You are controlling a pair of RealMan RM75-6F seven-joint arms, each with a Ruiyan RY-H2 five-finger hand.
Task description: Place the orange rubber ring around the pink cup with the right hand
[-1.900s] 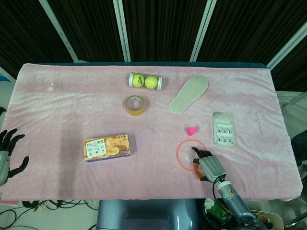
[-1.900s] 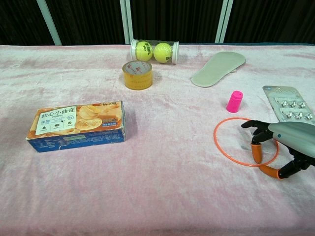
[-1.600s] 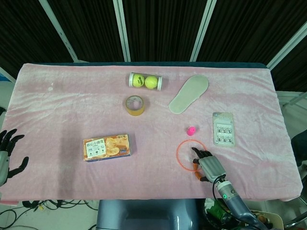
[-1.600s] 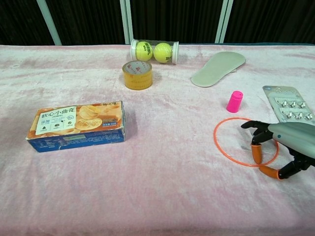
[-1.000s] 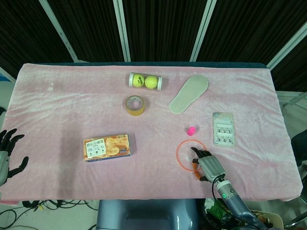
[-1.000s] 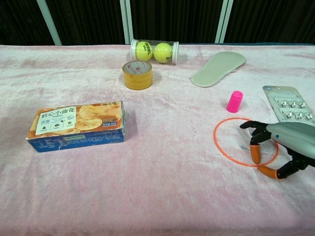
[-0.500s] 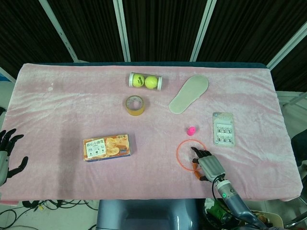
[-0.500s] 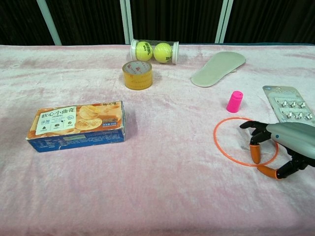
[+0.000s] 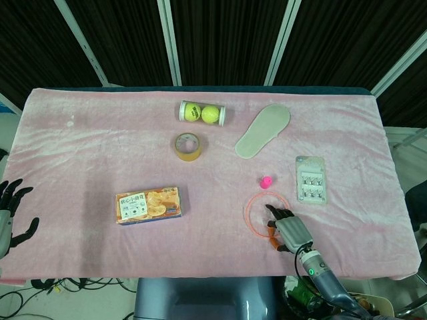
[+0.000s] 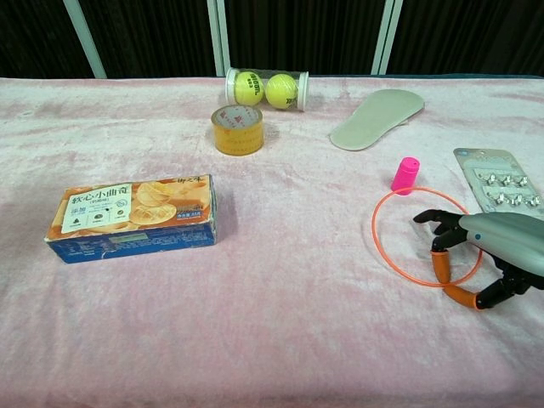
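lab, draped table (image 9: 80, 153), dark curtains (image 9: 220, 40)

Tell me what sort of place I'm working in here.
Probably a lab test bench: a table under a pink cloth with dark curtained panels behind, strewn with unrelated items such as a tape roll, an insole and a biscuit box.

pink-clothed table (image 9: 100, 153), dark slatted wall (image 9: 220, 40)

The right hand (image 10: 484, 255) has a smooth silver-grey shell over its back, black fingers (image 10: 439, 222) and orange rubber caps on two fingertips. Behind it, a grey wrist (image 9: 312, 265) carries a small green light. The left hand (image 9: 10, 213), at the near-left edge, is black-fingered with a grey palm.
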